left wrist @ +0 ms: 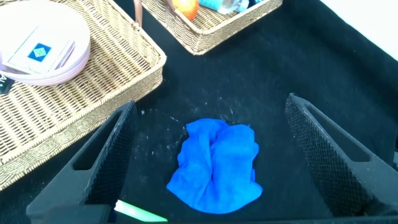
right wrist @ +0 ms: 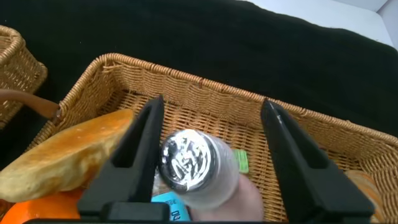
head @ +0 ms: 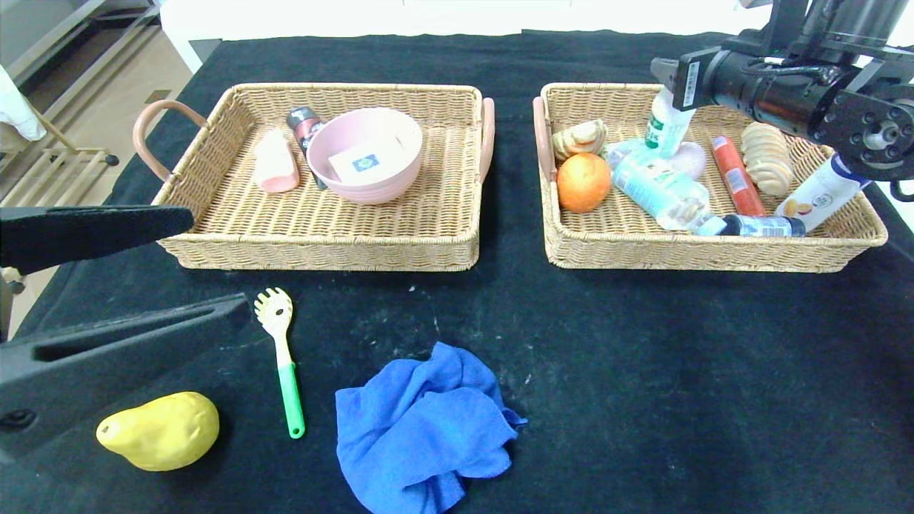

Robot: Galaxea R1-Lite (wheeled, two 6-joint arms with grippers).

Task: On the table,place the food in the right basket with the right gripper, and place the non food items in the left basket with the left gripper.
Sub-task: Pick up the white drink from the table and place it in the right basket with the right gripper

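Bright, even overhead light, blown-out white past the table [head: 643, 371] far edge. Soft, short shadows under the blue cloth [head: 421, 428]. Glare off the foil cap [right wrist: 185, 158]. Close fingers [left wrist: 106, 158] blurry.

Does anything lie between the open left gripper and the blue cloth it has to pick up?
Nothing visible does. The left gripper hangs open over bare black table, and the blue cloth lies between its fingers in the wrist view. The green-handled spoon lies beside the cloth, apart from it.
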